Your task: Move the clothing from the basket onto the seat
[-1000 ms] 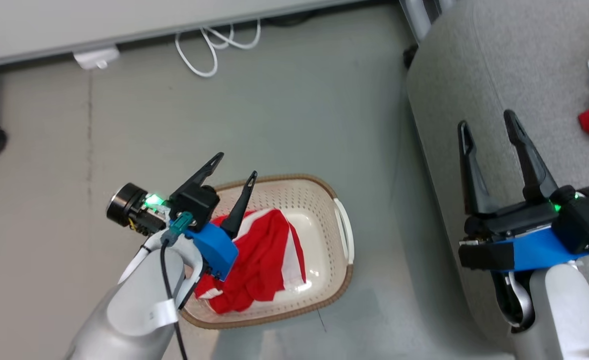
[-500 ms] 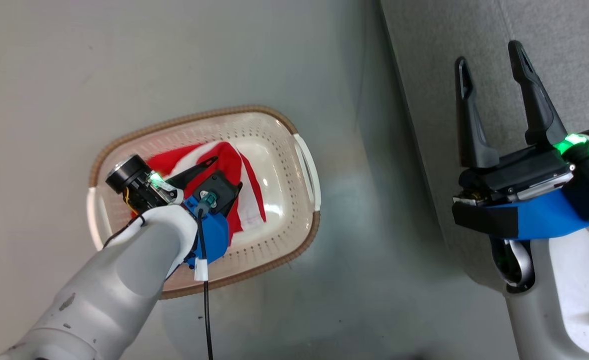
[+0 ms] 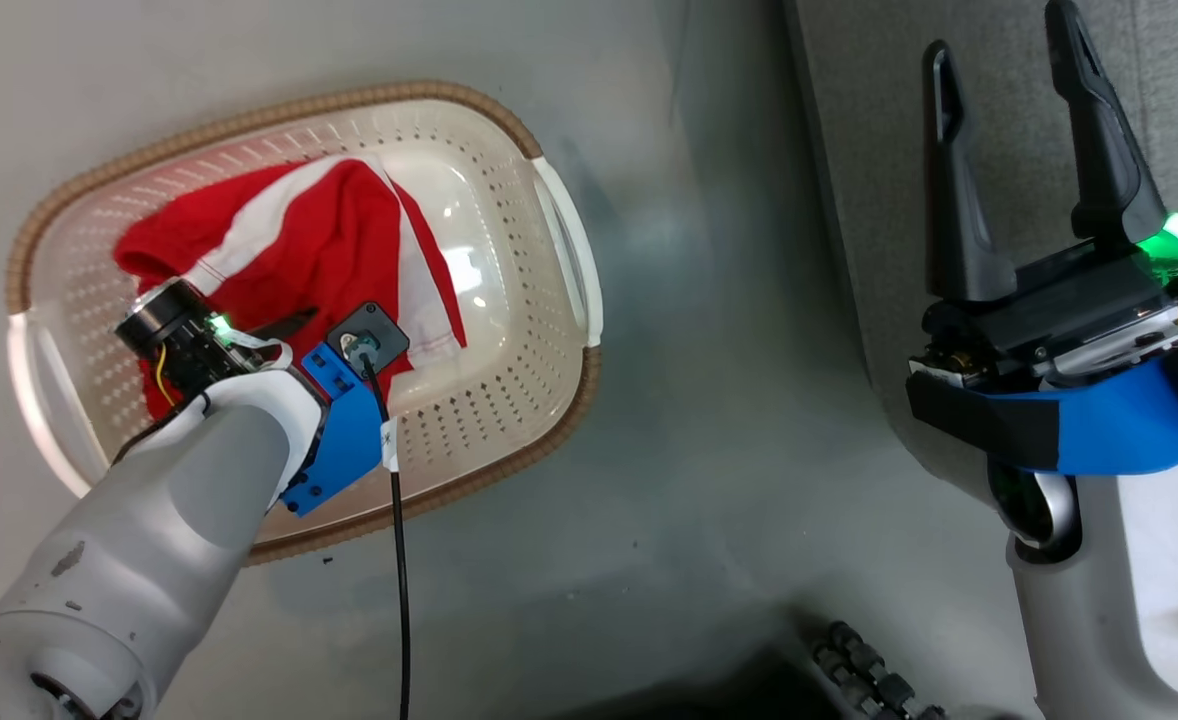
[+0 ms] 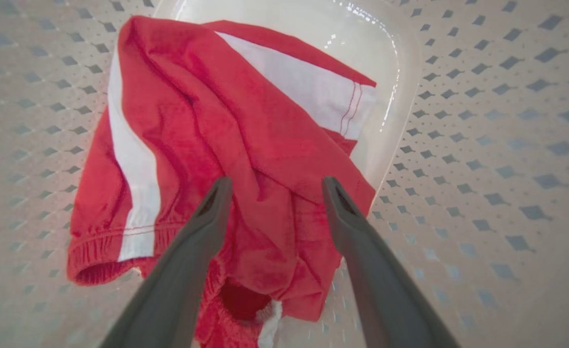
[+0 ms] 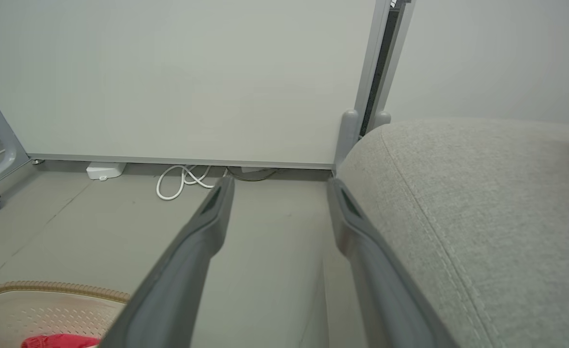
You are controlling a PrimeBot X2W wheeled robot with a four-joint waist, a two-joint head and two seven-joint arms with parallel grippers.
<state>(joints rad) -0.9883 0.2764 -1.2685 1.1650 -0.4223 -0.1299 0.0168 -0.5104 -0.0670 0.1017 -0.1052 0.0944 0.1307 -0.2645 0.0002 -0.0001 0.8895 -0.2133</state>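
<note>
Left pincer (image 4: 275, 186) agape inside basket (image 4: 482, 145)

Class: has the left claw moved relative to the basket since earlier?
Yes. The left claw dropped from the rim of the basket down inside, over the clothing.

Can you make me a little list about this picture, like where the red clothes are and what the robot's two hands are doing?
Clothing: red with white stripes, crumpled in the basket
Basket: cream, brown rim, on the grey floor
Seat: grey fabric, to the basket's right
Left hand: open, down inside the basket, fingers either side of a red fold
Right hand: open, empty, by the seat's edge
</note>
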